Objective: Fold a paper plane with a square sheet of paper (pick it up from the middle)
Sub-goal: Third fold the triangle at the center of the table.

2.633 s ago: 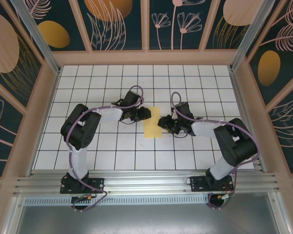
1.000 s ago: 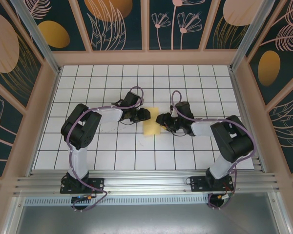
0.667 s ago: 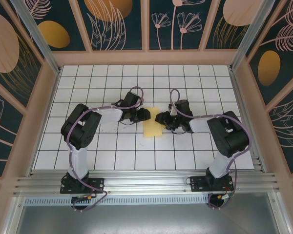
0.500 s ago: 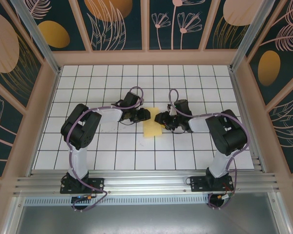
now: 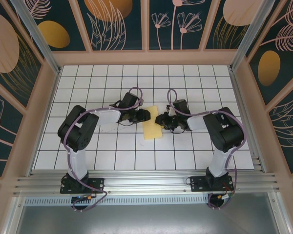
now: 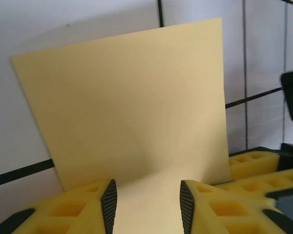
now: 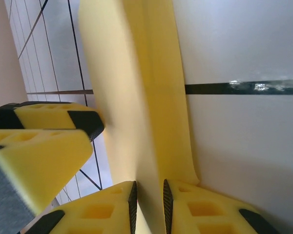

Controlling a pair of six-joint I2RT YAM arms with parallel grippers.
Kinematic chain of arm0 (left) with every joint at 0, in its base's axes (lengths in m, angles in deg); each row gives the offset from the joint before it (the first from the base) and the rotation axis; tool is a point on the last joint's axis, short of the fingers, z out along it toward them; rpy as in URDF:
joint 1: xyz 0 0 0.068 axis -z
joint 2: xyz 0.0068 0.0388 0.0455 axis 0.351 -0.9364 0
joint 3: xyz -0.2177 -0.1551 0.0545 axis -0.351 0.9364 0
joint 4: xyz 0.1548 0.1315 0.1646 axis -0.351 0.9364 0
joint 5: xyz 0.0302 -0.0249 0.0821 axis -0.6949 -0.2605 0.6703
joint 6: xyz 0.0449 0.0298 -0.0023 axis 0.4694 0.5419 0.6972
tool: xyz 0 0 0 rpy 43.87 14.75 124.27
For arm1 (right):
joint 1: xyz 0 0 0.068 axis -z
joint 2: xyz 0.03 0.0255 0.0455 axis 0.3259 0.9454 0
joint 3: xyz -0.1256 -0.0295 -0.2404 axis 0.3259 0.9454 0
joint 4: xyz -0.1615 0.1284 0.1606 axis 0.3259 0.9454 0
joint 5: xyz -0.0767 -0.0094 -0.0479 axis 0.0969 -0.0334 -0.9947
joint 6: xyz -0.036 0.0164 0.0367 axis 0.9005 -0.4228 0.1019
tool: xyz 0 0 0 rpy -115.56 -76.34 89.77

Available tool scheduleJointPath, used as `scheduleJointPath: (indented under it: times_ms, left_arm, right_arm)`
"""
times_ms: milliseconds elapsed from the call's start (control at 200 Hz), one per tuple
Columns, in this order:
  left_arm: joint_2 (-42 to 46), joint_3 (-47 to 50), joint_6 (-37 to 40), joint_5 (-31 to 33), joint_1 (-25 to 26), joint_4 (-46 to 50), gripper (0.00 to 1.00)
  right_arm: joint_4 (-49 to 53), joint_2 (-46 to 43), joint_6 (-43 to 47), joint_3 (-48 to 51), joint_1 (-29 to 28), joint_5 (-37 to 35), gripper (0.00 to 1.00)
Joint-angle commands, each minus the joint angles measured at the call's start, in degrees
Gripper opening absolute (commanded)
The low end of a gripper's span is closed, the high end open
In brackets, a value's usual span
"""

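The thin yellow square sheet of paper [image 5: 152, 128] sits at the middle of the white gridded tabletop [image 5: 117, 146], between the two arms. From above it looks narrower than it is long, which fits one side being turned up.

I judge it very light and limp. It will likely sag where unsupported and skate over the smooth tiles if nudged. It will probably also keep a crease wherever it is pinched hard, so stray pinches would spoil the plane. Lying flat, it gives fingers nothing to get under. The best hold is therefore a raised edge or a buckled middle, with the other hand pinning the rest so it cannot slide.

In the right wrist view a strip of the sheet [image 7: 136, 97] stands up off the tabletop while the rest lies flat beneath it. The right hand [image 7: 149, 197] is closing on that raised edge, with a small gap still left between its two fingers. From above, this hand [image 5: 160, 120] sits at the far part of the sheet's right edge.

The left hand [image 6: 147, 197] is released and grasps nothing. Its fingers stand apart, and the sheet's near edge [image 6: 122, 107] runs flat between them. Whether the fingertips press down on the paper cannot be told. From above, it [image 5: 144, 115] rests at the sheet's far left corner.
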Motion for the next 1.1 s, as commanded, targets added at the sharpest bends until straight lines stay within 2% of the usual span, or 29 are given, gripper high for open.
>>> scheduleJointPath:
  times_ms: [0,205,380,555,686,816,1096]
  left_arm:
    - [2.9,-0.1,1.7,-1.8,0.2,0.6,0.44]
    - [6.2,1.1,2.7,-0.2,0.1,0.6,0.48]
    - [12.5,6.9,2.7,0.1,0.2,-3.7,0.52]
    - [19.1,13.5,8.0,2.2,2.0,-4.7,0.55]
    - [21.6,16.3,12.1,2.9,4.3,-4.3,0.58]
    - [22.6,17.2,17.6,8.2,8.7,-2.5,0.63]
    - [22.0,17.2,26.8,23.8,18.7,0.6,0.65]
  right_arm:
    - [-0.3,1.2,0.4,-0.7,0.2,0.7,0.22]
    - [-2.4,0.4,-0.8,0.6,0.0,1.0,0.15]
    - [-2.6,0.0,-2.5,0.9,-0.2,0.5,0.10]
    - [-2.5,-0.6,-6.1,1.4,-1.0,-1.5,0.05]
    - [-4.0,-2.0,-10.5,2.8,-2.1,-3.0,0.05]
    - [-5.5,-3.5,-14.3,3.6,-3.7,-4.7,0.05]
    - [-5.6,-3.7,-18.2,3.8,-4.3,-6.1,0.06]
